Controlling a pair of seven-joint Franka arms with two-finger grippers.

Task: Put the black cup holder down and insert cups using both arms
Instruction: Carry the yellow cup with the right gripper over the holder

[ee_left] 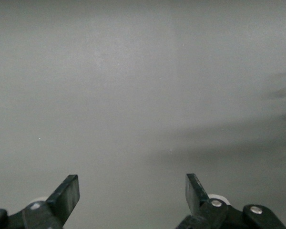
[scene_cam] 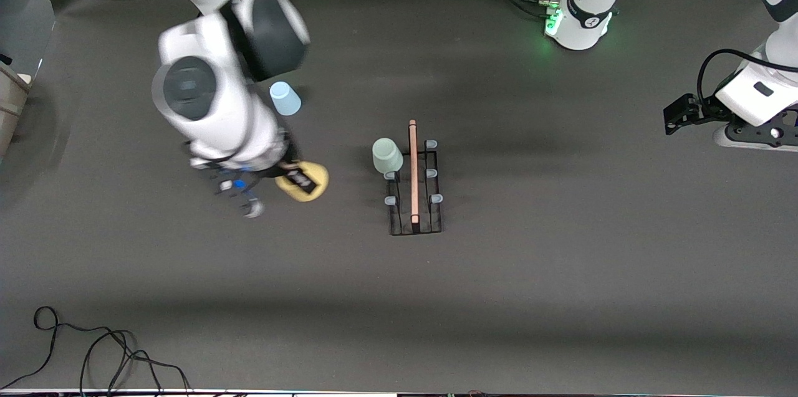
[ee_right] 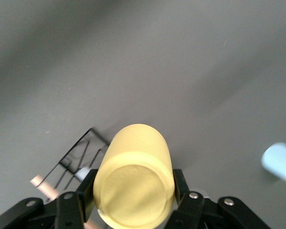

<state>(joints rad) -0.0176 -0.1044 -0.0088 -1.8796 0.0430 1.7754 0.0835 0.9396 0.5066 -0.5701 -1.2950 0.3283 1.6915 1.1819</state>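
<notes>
The black cup holder (scene_cam: 414, 188) stands mid-table, its wooden rod handle (scene_cam: 413, 172) on top. The pale green cup (scene_cam: 387, 155) hangs upside down on a peg on the holder's side toward the right arm's end. My right gripper (scene_cam: 300, 180) is shut on the yellow cup (scene_cam: 305, 184), tilted, over the table beside the holder. In the right wrist view the cup (ee_right: 133, 176) sits between the fingers (ee_right: 180, 183), with the holder (ee_right: 81, 155) past it. The light blue cup (scene_cam: 285, 98) stands upside down on the table. My left gripper (ee_left: 132, 183) is open and empty.
The left arm (scene_cam: 754, 95) waits at its own end of the table. Black cables (scene_cam: 93, 353) lie near the table's front edge at the right arm's end. The light blue cup also shows in the right wrist view (ee_right: 280, 163).
</notes>
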